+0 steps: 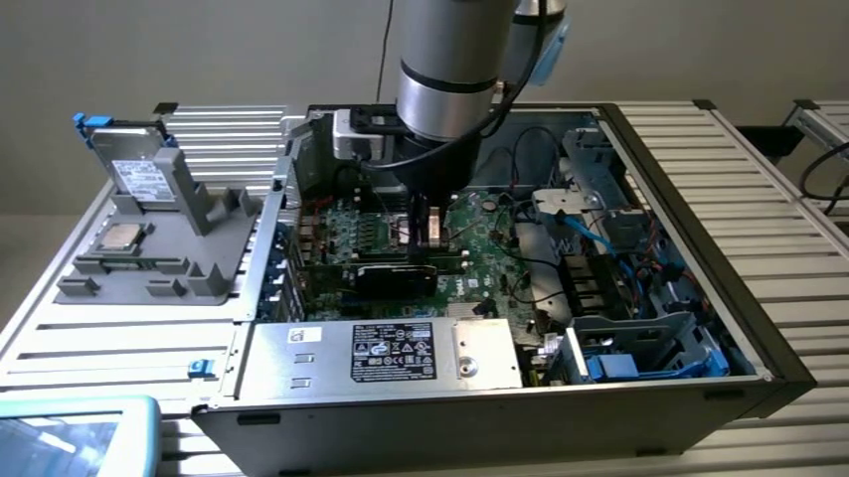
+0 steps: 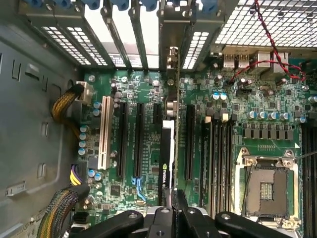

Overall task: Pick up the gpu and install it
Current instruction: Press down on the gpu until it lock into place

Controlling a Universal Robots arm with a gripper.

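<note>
GPU is standing on edge inside the open case, pinched between the gripper jaws which are clamped tight on its top edge, long axis running straight along the motherboard slot right underneath it.

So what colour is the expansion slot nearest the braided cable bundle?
White; the other long slots are black. The wrist view shows the white slot best.
</note>
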